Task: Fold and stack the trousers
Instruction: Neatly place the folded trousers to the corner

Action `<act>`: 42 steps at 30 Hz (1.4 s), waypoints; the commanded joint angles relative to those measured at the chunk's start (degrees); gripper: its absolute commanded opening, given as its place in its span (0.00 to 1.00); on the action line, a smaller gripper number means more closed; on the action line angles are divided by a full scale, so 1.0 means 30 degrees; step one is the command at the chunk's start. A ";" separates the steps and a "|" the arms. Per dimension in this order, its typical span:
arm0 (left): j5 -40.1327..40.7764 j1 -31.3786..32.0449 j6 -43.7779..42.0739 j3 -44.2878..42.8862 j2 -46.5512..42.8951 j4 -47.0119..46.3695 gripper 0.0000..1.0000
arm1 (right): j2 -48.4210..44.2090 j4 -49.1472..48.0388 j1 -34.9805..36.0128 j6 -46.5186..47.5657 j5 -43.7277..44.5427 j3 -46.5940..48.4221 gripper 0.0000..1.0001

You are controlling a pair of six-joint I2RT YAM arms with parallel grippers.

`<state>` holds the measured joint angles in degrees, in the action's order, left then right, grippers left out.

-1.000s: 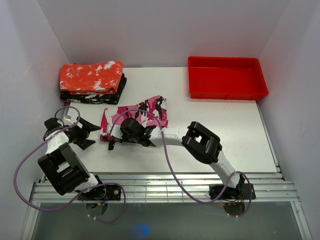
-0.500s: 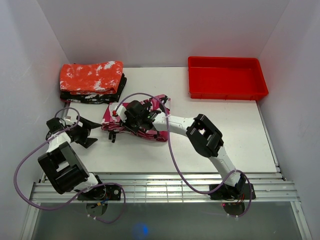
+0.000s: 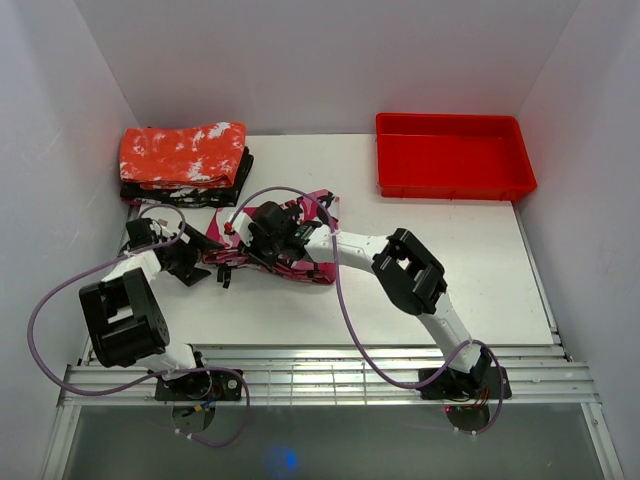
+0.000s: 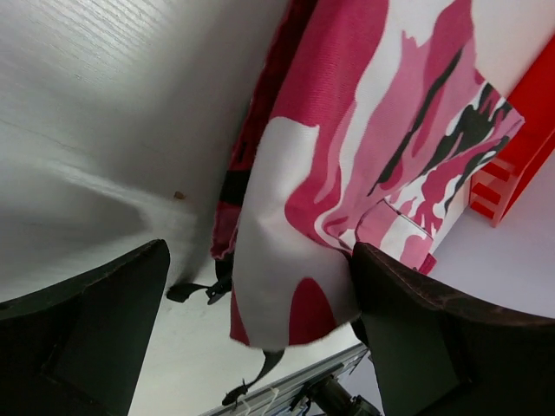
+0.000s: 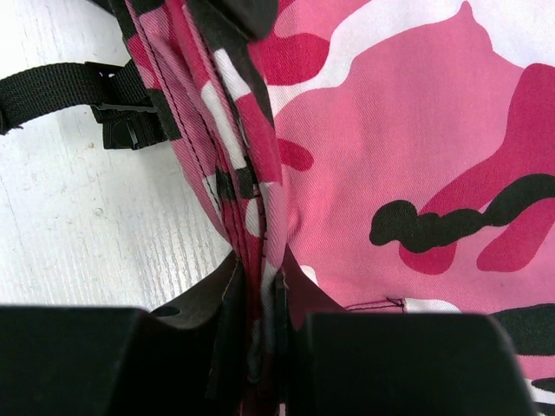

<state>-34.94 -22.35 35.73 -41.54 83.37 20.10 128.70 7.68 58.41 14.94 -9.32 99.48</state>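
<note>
Trousers: the trousers [image 3: 318, 212] lie as a folded bundle on the worktop [image 3: 480, 270], left of its middle, under the right arm's wrist.
Long axis: the bundle runs roughly left to right in the top view, with its right end slightly farther from the arm bases.
Right claw: the right claw [image 5: 260, 325] is pressed nearly together and pinches the stacked layers at the bundle's folded edge. The wrist view shows several pink seams squeezed between the fingers.
Strap: a black strap [image 5: 61, 87] with a buckle trails from the bundle's left end onto the worktop.
Left claw: the left claw [image 3: 192, 262] is spread wide and holds nothing. It sits just beside the bundle's left end and faces it. Its wrist view shows the cloth's end ahead, between the two fingers, but whether they touch it cannot be told.
Nearer arm: the right arm already has the cloth, and the left arm is the free one closest to the loose end.
Pile: a folded red speckled pile [image 3: 185, 155] lies at the far left corner, beyond the left claw and up-left of the bundle.
Tray: the red tray [image 3: 455, 188] stands well apart at the far right.
Key relation: stacking probably means moving the bundle up-left, across its long axis, toward the pile.
Risk: a one-edge pinch may let the lower layers or the strap sag open.
</note>
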 commanded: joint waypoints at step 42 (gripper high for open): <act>-0.1422 0.1209 0.2331 0.3651 -0.1012 -0.4417 0.00 | -1.1929 -0.1067 -0.7426 -1.0132 -0.4864 -1.0299 0.90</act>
<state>-40.84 -18.98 43.94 -31.16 83.88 5.32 98.21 5.67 38.68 -9.82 -24.12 75.72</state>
